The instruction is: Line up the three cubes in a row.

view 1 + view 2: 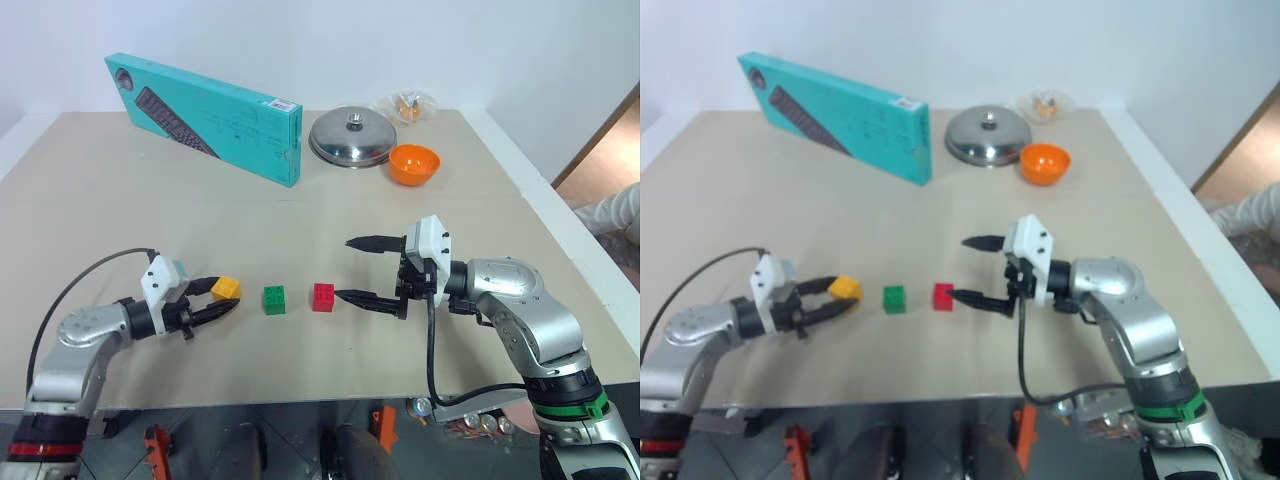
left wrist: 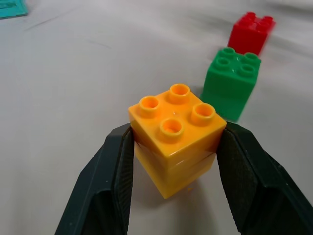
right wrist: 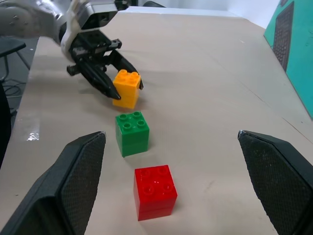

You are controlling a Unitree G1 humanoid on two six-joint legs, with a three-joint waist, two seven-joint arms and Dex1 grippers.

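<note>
Three studded cubes lie in a loose line near the table's front edge. The yellow-orange cube [image 1: 226,288] is on the left, and my left gripper [image 1: 222,296] is shut on it, one black finger [image 2: 105,186] pressed to each side. It is at table level; I cannot tell whether it rests on the surface. The green cube [image 1: 274,299] stands just right of it, then the red cube [image 1: 323,297]. Right of the red cube my right gripper [image 1: 347,268] is wide open and pointing left, its lower fingertip close to the red cube and nothing between its fingers.
A teal keyboard box [image 1: 205,115] stands at the back left. A steel lid [image 1: 352,137], an orange bowl [image 1: 414,163] and a small plastic bag [image 1: 405,103] sit at the back right. A person's sleeve [image 1: 615,210] shows beyond the table's right edge.
</note>
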